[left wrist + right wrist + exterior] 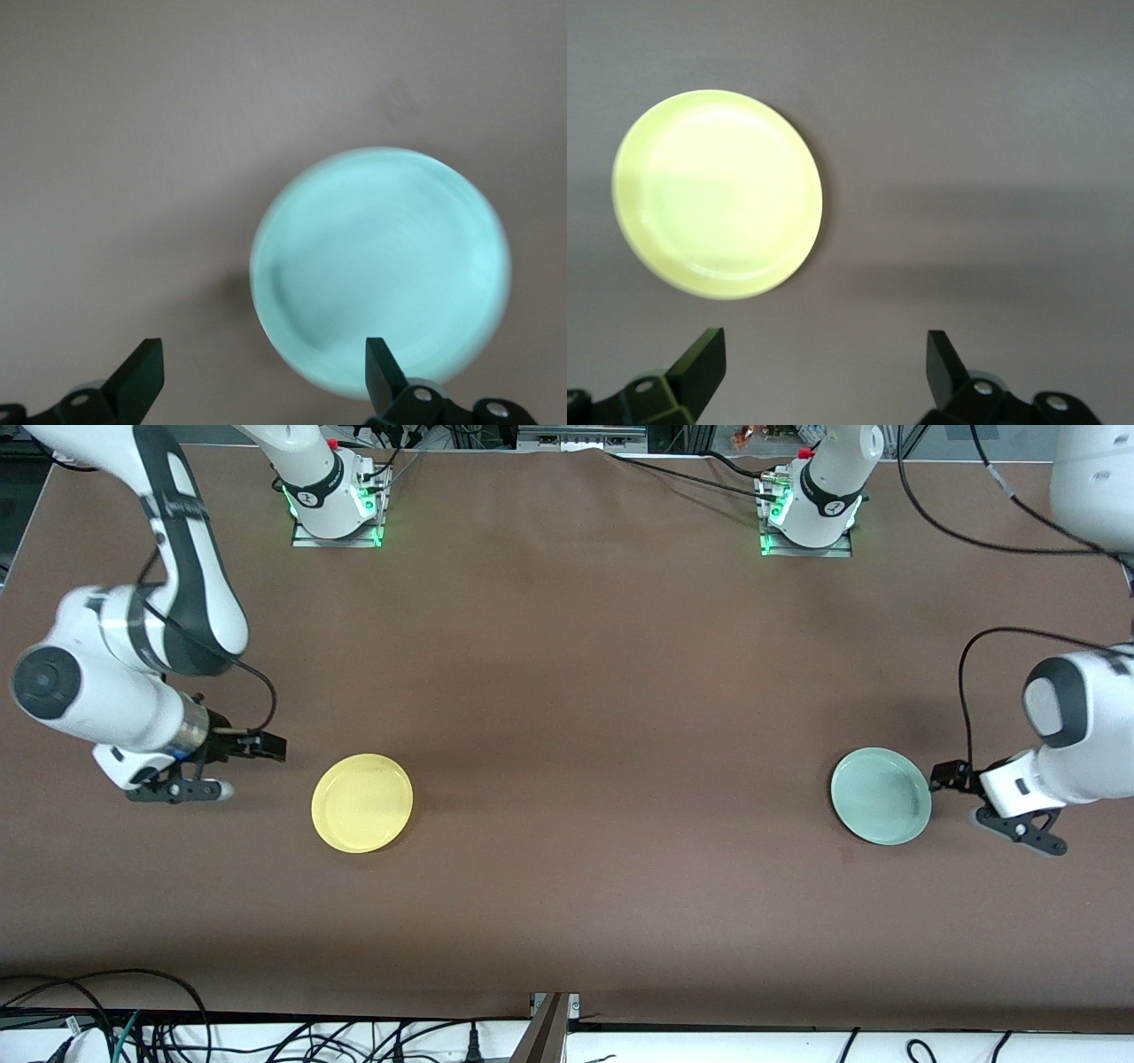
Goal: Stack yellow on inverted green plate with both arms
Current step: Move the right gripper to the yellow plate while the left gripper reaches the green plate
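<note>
1. The left gripper point(946, 778) hangs just beside the green plate point(881, 794), jaws spread and empty; one finger point(381, 367) overlaps the rim in the left wrist view.
2. The right gripper point(264, 746), also released, sits near the yellow plate point(362, 802) but apart from it.
3. Both plates lie rim-up on the brown tabletop point(602, 691), well apart.
4. Likely risk: the low rim offers little to pinch, so the green plate may slip during inverting.
</note>
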`<state>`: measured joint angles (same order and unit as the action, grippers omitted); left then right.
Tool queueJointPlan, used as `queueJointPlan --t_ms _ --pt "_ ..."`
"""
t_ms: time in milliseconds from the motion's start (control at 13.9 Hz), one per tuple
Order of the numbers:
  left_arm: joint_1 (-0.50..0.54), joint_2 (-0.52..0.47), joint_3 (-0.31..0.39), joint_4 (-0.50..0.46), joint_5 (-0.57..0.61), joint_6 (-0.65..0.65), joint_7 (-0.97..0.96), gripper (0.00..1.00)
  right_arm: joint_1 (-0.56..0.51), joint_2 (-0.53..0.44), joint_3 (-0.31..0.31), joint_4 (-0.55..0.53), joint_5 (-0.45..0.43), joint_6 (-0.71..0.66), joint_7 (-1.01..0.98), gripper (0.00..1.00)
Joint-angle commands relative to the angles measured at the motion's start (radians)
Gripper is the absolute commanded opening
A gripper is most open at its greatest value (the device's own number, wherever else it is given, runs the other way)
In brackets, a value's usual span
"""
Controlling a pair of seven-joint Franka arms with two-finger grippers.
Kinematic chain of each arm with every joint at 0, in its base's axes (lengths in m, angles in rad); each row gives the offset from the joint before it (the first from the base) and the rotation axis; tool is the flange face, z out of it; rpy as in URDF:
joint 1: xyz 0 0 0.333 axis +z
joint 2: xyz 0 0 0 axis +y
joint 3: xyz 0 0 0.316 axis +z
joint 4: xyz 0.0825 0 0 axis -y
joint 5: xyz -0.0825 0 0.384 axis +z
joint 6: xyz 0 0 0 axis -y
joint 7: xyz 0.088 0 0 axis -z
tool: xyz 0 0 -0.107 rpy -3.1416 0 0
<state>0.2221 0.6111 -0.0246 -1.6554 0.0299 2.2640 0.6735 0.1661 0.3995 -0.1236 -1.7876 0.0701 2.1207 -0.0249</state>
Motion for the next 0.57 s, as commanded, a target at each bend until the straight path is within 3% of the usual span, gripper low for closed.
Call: queueJointPlan --t_ms 0,215,431,503 --pt "0.016 0.107 -0.003 0.036 -0.005 0.155 0.129 1.00 -0.007 0.079 0.004 0.007 0.058 0.096 -0.082 1.00" --pt "0.017 0.148 -0.005 0.034 -0.007 0.173 0.136 1.00 -0.022 0.134 0.002 0.019 0.244 0.134 -0.232 1.00" --pt "0.019 0.148 -0.008 0.026 -0.004 0.173 0.139 1.00 -0.010 0.176 0.001 0.019 0.238 0.202 -0.251 1.00" --pt "0.017 0.147 -0.008 0.028 0.002 0.172 0.168 0.62 -0.007 0.191 0.001 0.019 0.222 0.218 -0.253 1.00"
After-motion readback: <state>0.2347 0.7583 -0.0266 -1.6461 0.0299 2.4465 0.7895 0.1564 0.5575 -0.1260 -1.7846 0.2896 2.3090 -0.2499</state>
